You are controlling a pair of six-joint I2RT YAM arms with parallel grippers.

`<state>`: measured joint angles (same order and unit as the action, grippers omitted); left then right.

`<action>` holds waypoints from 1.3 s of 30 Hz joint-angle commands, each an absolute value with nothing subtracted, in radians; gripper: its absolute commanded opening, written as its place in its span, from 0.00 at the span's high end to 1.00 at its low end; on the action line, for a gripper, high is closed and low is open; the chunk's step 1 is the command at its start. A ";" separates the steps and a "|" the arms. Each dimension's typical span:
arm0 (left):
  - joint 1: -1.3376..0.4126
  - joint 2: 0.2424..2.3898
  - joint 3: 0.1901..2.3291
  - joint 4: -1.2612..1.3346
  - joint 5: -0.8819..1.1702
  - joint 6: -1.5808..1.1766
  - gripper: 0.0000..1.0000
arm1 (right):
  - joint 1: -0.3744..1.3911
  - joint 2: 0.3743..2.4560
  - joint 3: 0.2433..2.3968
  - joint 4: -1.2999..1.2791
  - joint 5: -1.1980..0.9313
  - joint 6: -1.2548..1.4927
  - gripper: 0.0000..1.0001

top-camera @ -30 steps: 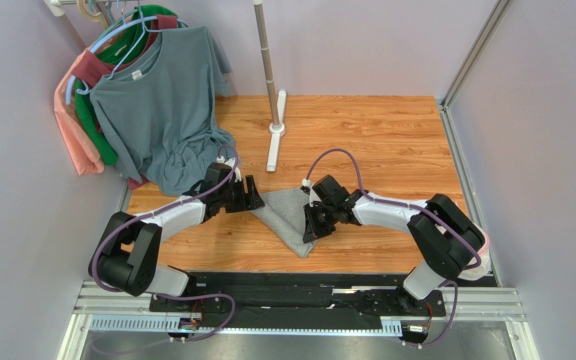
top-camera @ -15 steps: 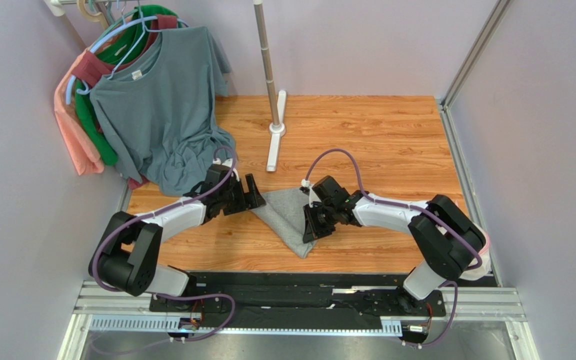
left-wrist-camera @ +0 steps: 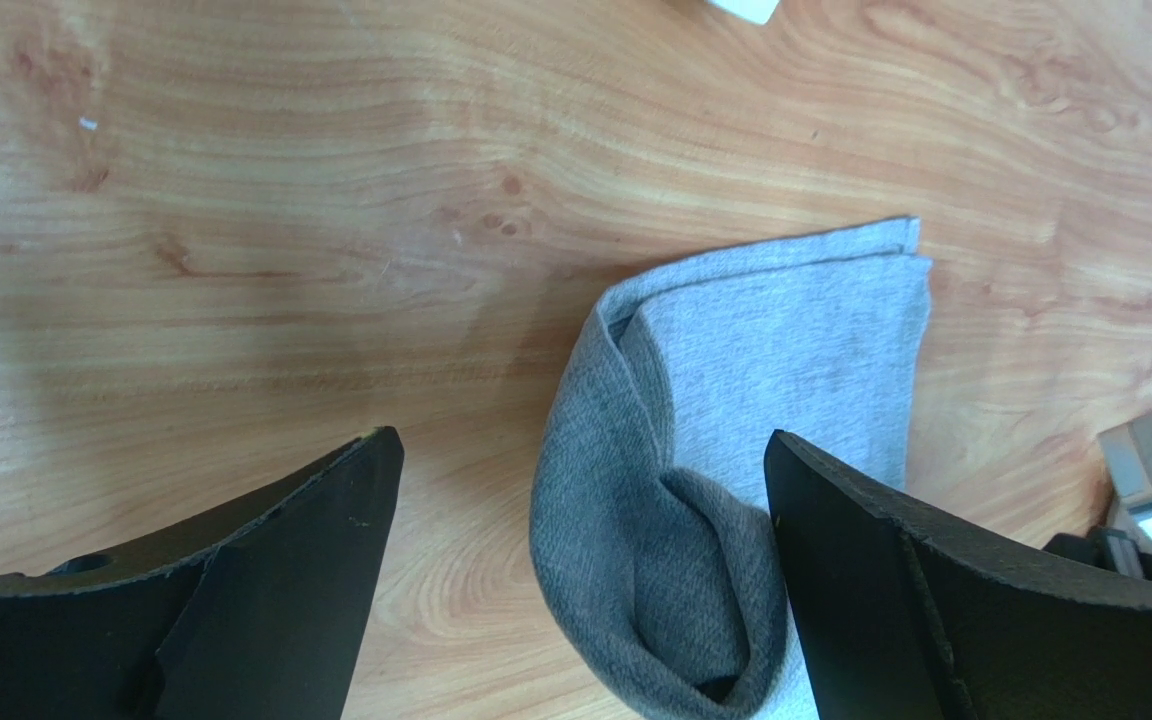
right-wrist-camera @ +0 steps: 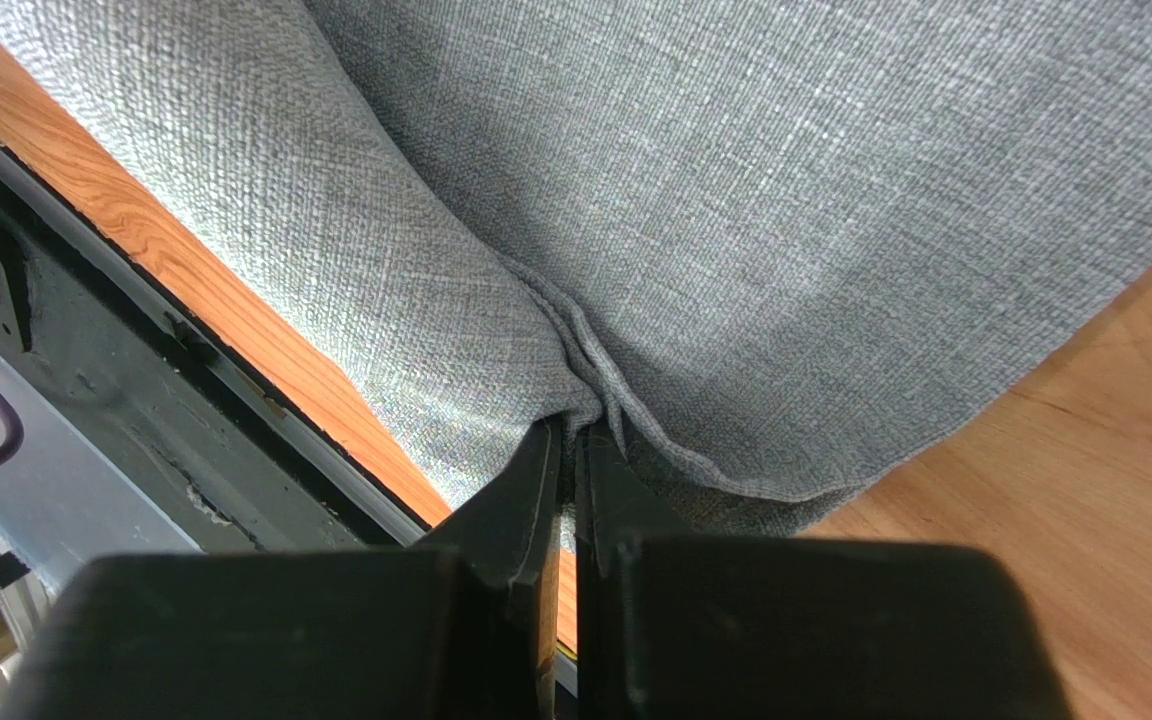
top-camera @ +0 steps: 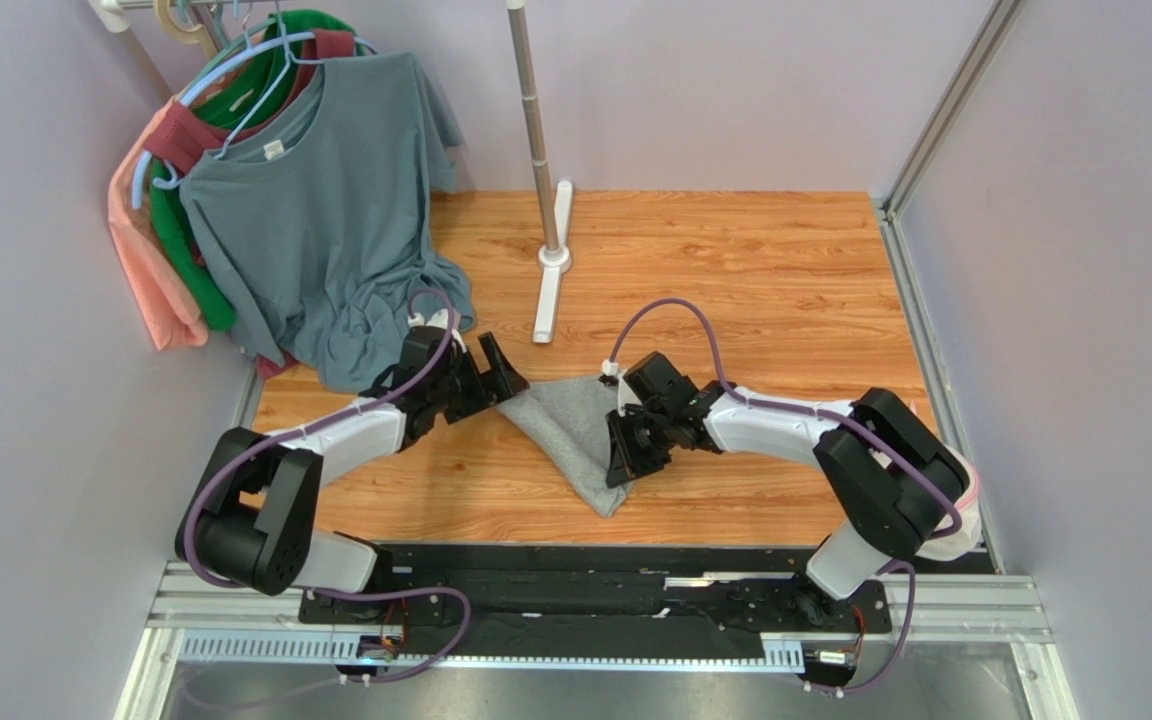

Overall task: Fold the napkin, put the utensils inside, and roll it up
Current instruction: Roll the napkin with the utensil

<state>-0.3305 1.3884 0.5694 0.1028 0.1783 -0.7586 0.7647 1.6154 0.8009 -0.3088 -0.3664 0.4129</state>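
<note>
Since the earlier overhead frame, the left gripper (top-camera: 497, 368) had drawn back toward the upper left, still at the napkin's left corner, and its jaws had spread wider. The right gripper (top-camera: 624, 458) had not shifted.

Overhead view: the napkin lay at centre frame on the wooden table (top-camera: 778, 285) as a folded, roughly triangular shape between the two grippers. The left gripper was released, just beside the cloth's left corner. The right gripper sat on the cloth's right side. No fork could be seen.

Left wrist view: the left gripper (left-wrist-camera: 579, 447) stood wide apart and held nothing. The napkin (left-wrist-camera: 785, 338) lay right of centre, its left edge doubled over and puckered toward the bottom of the frame, not flat.

Right wrist view: the right gripper (right-wrist-camera: 567, 438) was clenched on a gathered pleat of the napkin (right-wrist-camera: 778, 195) near the cloth's lower edge.

Judged step: finishing the fold. To do it well, the puckered left edge would likely need smoothing and its layers squaring before any utensil goes in. The right pinch should draw the cloth taut without dragging the whole piece. A bunched fold would probably roll unevenly.
</note>
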 commanded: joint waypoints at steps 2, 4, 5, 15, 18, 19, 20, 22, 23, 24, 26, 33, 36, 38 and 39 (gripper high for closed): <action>-0.308 1.362 0.549 0.199 0.187 -0.805 0.01 | 0.782 1.693 0.749 -0.426 -0.218 0.351 1.00; -0.302 1.356 0.555 0.196 0.187 -0.811 0.01 | 0.784 1.695 0.753 -0.426 -0.218 0.350 1.00; -0.299 1.358 0.561 0.193 0.189 -0.810 0.01 | 0.784 1.697 0.752 -0.429 -0.219 0.348 1.00; -0.298 1.440 0.560 0.199 0.262 -0.767 0.13 | 0.795 1.689 0.770 -0.449 -0.204 0.336 1.00; -0.296 1.451 0.534 0.253 0.287 -0.778 0.19 | 0.796 1.690 0.779 -0.459 -0.199 0.336 1.00; -0.296 1.456 0.531 0.265 0.297 -0.776 0.23 | 0.798 1.692 0.784 -0.460 -0.198 0.337 1.00; -0.296 1.460 0.531 0.265 0.304 -0.775 0.26 | 0.801 1.690 0.790 -0.474 -0.193 0.337 0.99; -0.296 1.476 0.531 0.264 0.313 -0.772 0.39 | 0.813 1.675 0.810 -0.488 -0.183 0.334 0.98; -0.296 1.480 0.532 0.259 0.314 -0.769 0.43 | 0.816 1.671 0.818 -0.503 -0.176 0.333 0.97; -0.296 1.485 0.531 0.255 0.314 -0.767 0.51 | 0.821 1.666 0.827 -0.512 -0.176 0.331 0.95; -0.296 1.491 0.535 0.239 0.314 -0.755 0.58 | 0.822 1.649 0.851 -0.535 -0.172 0.330 0.94; -0.296 1.511 0.558 0.161 0.314 -0.695 0.85 | 0.834 1.594 0.925 -0.595 -0.183 0.324 0.81; -0.296 1.528 0.561 0.150 0.319 -0.672 0.88 | 0.839 1.569 0.968 -0.627 -0.181 0.316 0.66; -0.296 1.540 0.560 0.150 0.321 -0.661 0.88 | 0.845 1.552 1.008 -0.656 -0.169 0.313 0.57; -0.296 1.543 0.558 0.153 0.324 -0.657 0.88 | 0.856 1.536 1.020 -0.664 -0.161 0.304 0.55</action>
<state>-0.3000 1.5166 0.5426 0.1753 0.3157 -0.7151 0.8318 1.6073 0.9394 -0.5724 -0.2096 0.3412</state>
